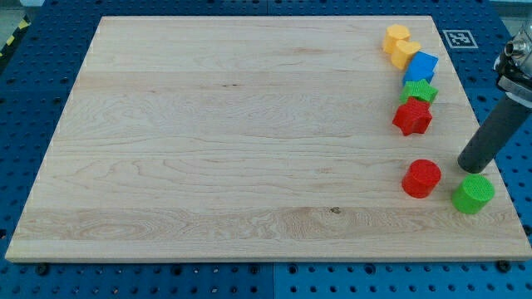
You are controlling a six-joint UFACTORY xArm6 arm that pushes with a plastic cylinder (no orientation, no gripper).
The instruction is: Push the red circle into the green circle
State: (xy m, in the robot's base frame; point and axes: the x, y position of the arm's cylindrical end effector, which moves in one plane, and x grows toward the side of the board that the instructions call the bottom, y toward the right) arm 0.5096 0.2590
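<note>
My tip [467,167] stands on the surface [233,133] near its right edge, just at 12 o'clock of the green circle [473,193] and at about 2 o'clock of the red circle [421,178]; the tool is a bare rod that grasps nothing and touches neither block, as far as the view tells. The red circle lies near the green one, at its 10 o'clock, with a narrow gap between them, so the push is not yet made and the step in hand looks like positioning. By my judgement the next move calls for bringing the tip round to the red circle's 9 or 10 o'clock side, then pushing toward 4 o'clock. Room is tight: the green circle sits close to the right and bottom edges, so the push should be short. At 12 o'clock of the red circle a red star [412,117], green star [420,90], blue block [422,65] and two yellow blocks [401,46] form a line, well clear.
</note>
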